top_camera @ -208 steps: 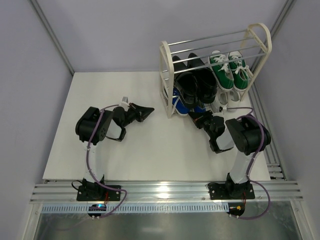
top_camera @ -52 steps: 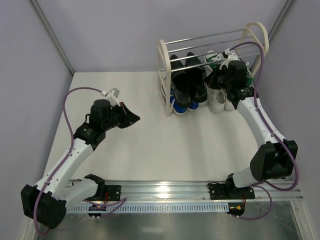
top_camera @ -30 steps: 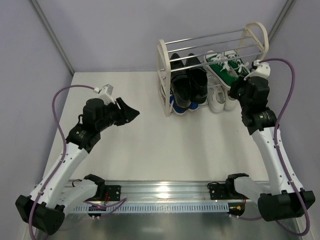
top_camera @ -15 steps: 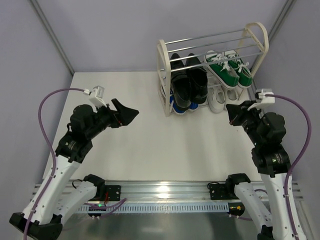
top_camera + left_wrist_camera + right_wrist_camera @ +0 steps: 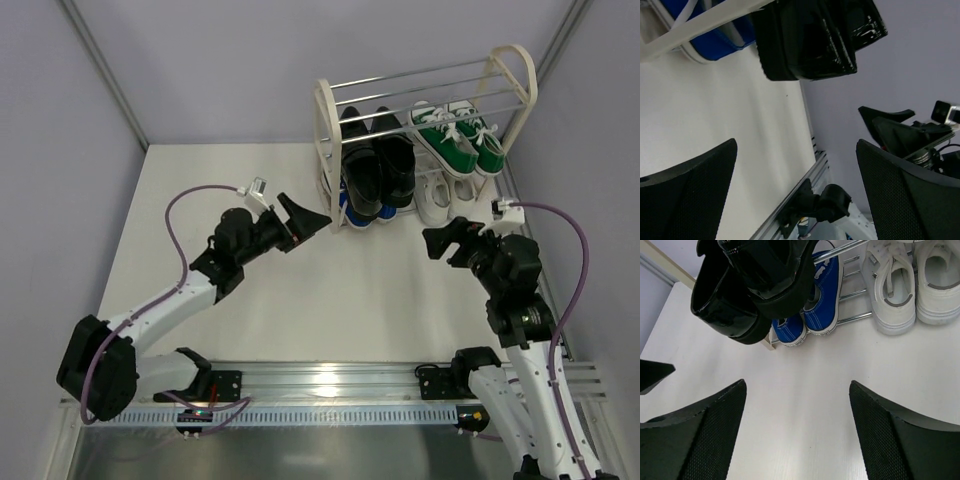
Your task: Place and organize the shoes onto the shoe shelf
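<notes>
Shoes [image 5: 455, 140] all sit on the shoe shelf [image 5: 325, 150]. My left jaws and right jaws stand open, empty; I should nudge the overhanging glossy black shoes [image 5: 740, 295] inward, gently.

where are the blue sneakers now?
Top view: the blue sneakers sit on the lower tier of the shoe shelf, left side, under the black shoes, white sneakers to their right.

The left gripper [image 5: 316, 220] now sits just beside the left frame of the shelf [image 5: 324, 130], and its jaws are spread wide. The right gripper [image 5: 436, 243] is raised above the table in front of the white sneakers, its jaws parted rather than closed.
</notes>
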Robot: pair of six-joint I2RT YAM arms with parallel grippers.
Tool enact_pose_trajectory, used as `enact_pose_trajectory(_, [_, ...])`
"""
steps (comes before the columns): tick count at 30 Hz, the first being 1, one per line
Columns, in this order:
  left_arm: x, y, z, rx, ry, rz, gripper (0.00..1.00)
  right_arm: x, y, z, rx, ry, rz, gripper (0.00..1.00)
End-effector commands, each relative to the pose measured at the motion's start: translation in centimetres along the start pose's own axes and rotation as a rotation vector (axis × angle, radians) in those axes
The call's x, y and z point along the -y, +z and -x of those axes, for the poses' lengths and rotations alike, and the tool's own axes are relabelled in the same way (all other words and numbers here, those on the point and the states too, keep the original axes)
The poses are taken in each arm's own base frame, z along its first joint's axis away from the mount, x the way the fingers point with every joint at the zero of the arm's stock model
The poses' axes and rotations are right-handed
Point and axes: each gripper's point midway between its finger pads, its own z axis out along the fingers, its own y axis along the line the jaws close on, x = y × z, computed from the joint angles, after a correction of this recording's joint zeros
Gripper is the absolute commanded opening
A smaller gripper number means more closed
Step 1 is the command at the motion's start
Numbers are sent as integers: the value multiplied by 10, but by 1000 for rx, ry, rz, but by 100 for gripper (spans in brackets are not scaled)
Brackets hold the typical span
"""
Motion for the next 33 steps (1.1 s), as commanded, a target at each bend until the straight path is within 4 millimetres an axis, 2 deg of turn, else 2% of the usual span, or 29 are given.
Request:
enact_pose_trajectory(1, [54, 20, 34, 145, -86, -232, 100, -4, 2, 5, 67, 59, 25, 86])
enact_pose_trajectory(3, [57, 32, 30, 136, -144, -247, 100, -3, 2, 6, 104, 98, 21, 87])
enact_pose_trajectory(4, [58, 38, 27, 129, -156, -252, 95, 1, 4, -2, 99, 113, 13, 87])
enact_pose_trajectory(5, [47, 51, 20, 103, -179, -216, 91, 3, 2, 1, 128, 122, 7, 86])
enact_pose_trajectory(6, [50, 56, 12, 79, -185, -216, 86, 3, 3, 0, 137, 141, 8, 85])
enact_pose_trajectory(7, [55, 61, 11, 71, -185, -226, 72, 5, 5, -6, 130, 145, 11, 75])
enact_pose_trajectory(8, [50, 70, 4, 53, -190, -215, 63, 5, 6, -5, 140, 148, 18, 65])
enact_pose_trajectory(9, [55, 74, 2, 45, -189, -227, 53, 4, 7, -7, 138, 156, 23, 53])
enact_pose_trajectory(10, [55, 79, -5, 25, -187, -227, 30, 5, 10, -11, 131, 160, 21, 23])
enact_pose_trajectory(11, [45, 89, -17, -11, -193, -191, 19, 6, 12, -11, 129, 164, 19, 8])
enact_pose_trajectory(12, [39, 96, -24, -34, -195, -166, 8, 7, 15, -14, 115, 167, 16, 4])
enact_pose_trajectory(13, [43, 102, -29, -57, -193, -162, 0, 7, 16, -15, 111, 169, 17, 4])
enact_pose_trajectory(16, [24, 122, -50, -119, -200, -90, 0, 8, 18, -16, 106, 168, 13, 4])
enact_pose_trajectory(19, [-11, 132, -70, -156, -231, 36, 0, 10, 16, -14, 117, 162, 1, 4])
enact_pose_trajectory(21, [-23, 131, -73, -143, -259, 56, 0, 12, 15, -13, 121, 152, -8, 4])
enact_pose_trajectory(26, [-34, 133, -85, -143, -252, 117, 0, 17, 15, -14, 121, 144, -36, 4])
enact_pose_trajectory(28, [-33, 138, -81, -103, -272, 88, 0, 17, 15, -14, 122, 144, -34, 4])
enact_pose_trajectory(30, [-29, 147, -68, -41, -270, 28, 0, 17, 14, -14, 121, 138, -36, 4])
enact_pose_trajectory(33, [-36, 158, -51, 30, -258, 27, 0, 19, 12, -13, 123, 132, -46, 4])
